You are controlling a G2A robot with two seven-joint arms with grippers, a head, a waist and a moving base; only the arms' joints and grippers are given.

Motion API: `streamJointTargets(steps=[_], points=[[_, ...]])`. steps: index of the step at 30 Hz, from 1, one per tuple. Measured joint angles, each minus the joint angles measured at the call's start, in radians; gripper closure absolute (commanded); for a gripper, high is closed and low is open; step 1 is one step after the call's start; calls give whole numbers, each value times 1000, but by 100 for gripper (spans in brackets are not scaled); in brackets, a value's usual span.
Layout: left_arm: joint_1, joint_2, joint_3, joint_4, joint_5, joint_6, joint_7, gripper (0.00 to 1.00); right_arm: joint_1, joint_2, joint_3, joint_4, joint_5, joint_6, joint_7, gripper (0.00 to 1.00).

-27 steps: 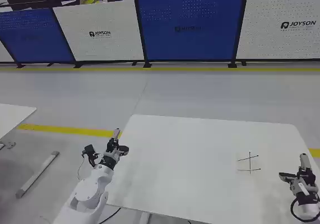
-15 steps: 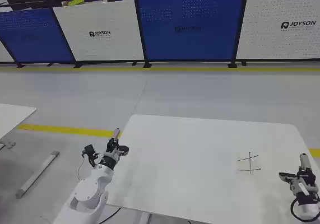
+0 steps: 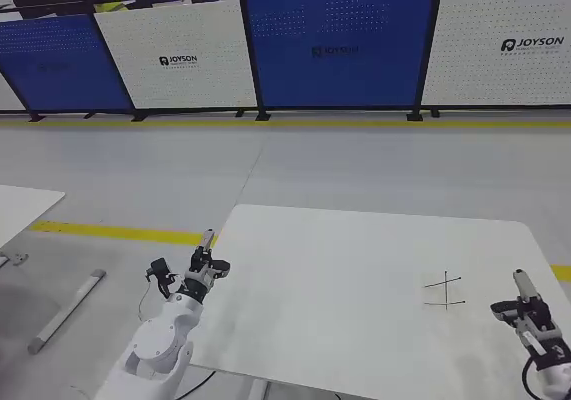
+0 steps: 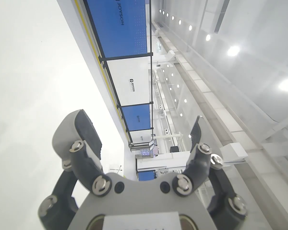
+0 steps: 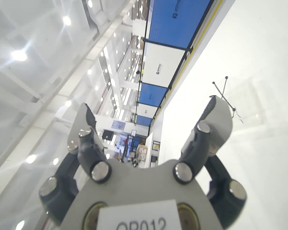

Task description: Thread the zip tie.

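The zip ties (image 3: 446, 290) lie crossed on the counter (image 3: 335, 300) toward its right side, two strands running roughly across and one running away from the robot. The right gripper (image 3: 518, 280) hangs near them on their outer side, released and empty. The left gripper (image 3: 206, 241), equally released, sits well apart at the counter's left edge. The right arm is nearer, I'd judge, and would reach inward.
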Motion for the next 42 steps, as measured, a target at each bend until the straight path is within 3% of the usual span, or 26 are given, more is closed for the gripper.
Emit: streamJointTargets(steps=[3,16,17,20,24,26,29,33,35,42], points=[[0,0,0,0,0,0,0,0,18,7,16,2,-69,1,61,0],[0,0,0,0,0,0,0,0,27,10,14,-1,-54,11,67,0],[0,0,0,0,0,0,0,0,47,15,22,2,-40,29,90,0],[0,0,0,0,0,0,0,0,112,33,92,27,-16,69,284,0],[0,0,0,0,0,0,0,0,163,51,126,65,-20,23,549,0],[0,0,0,0,0,0,0,0,200,60,126,95,-24,33,648,0],[0,0,0,0,0,0,0,0,296,74,89,160,-54,94,788,0],[0,0,0,0,0,0,0,0,447,84,-24,282,-144,177,948,0],[0,0,0,0,0,0,0,0,481,84,-49,308,-163,197,946,0],[0,0,0,0,0,0,0,0,476,84,-42,306,-160,195,926,0]])
